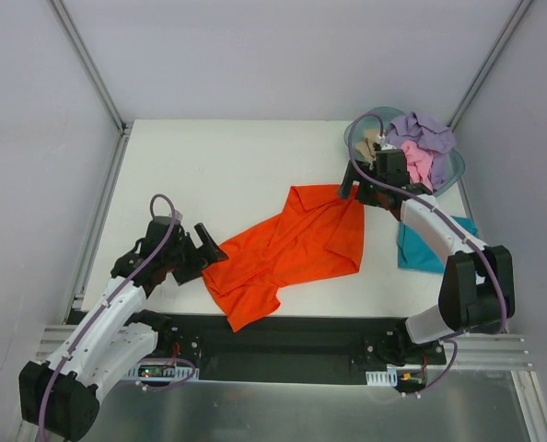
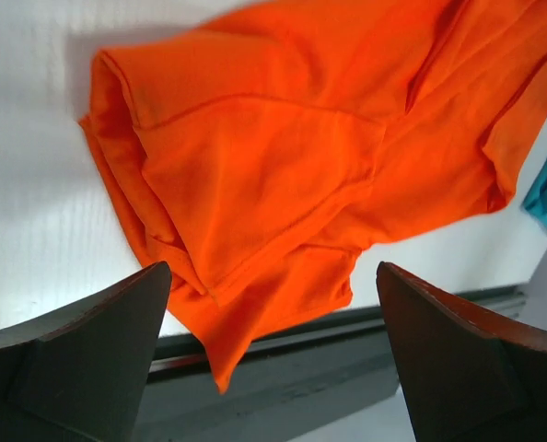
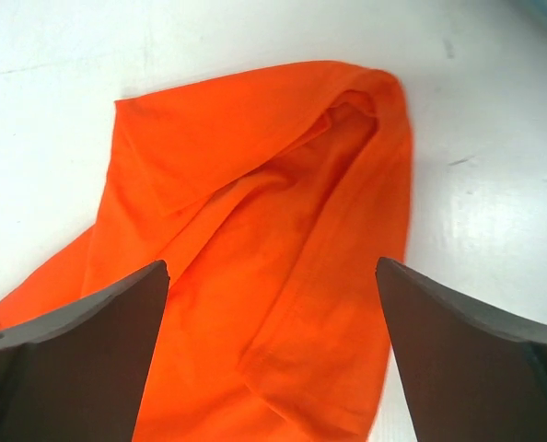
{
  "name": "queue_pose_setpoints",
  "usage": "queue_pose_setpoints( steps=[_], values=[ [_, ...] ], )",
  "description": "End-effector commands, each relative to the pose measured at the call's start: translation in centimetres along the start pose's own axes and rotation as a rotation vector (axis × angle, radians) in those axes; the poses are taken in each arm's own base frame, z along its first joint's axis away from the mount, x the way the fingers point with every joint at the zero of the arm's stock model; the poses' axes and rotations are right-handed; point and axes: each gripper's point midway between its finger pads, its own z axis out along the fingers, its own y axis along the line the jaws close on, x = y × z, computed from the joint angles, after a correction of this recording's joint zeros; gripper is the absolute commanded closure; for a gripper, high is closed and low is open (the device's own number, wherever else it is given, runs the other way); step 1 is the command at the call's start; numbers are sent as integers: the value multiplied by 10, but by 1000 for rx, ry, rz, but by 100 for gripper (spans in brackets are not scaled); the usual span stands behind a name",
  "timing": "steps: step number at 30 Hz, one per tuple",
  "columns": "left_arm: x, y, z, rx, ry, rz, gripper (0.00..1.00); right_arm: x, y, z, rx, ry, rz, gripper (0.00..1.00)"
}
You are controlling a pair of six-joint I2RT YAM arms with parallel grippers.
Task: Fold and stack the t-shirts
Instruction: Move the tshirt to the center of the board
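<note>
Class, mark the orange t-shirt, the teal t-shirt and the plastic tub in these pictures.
orange t-shirt (image 1: 292, 244): top external view, middle of the spread cloth.
teal t-shirt (image 1: 417, 255): top external view, the patch showing left of the right arm.
plastic tub (image 1: 459, 168): top external view, its right-hand rim.

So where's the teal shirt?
Top view: the teal shirt lies at the right of the table, partly under the right arm, right of the orange shirt and nearer than the tub.
</note>
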Motion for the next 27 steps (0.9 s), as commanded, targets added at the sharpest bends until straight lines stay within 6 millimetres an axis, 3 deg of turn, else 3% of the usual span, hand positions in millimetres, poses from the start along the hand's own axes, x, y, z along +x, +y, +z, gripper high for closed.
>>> queue_pose_setpoints(
  steps=[1, 6, 10, 14, 18, 22, 27],
  values=[
    [36, -11, -3, 82, 168, -82, 8, -2, -22, -24, 120, -34, -69, 0],
    [54, -25, 0, 91, 207, -31, 12, 2, -26, -33, 129, -40, -89, 3],
    [74, -21, 10, 20, 283, -10, 14, 4, -28, -34, 133, -35, -105, 3],
    [77, -15, 21, -49, 282, -10, 15, 7, -29, -32, 138, -16, -114, 3],
    [70, -8, 30, -113, 238, -23, 19, 9, -24, -29, 109, -1, -110, 3],
    [49, 0, 38, -183, 122, -39, 24, 7, -25, -29, 113, -7, -112, 3],
    [41, -3, 42, -195, 89, -60, 32, 6, -27, -32, 129, -12, -117, 3]
  ],
)
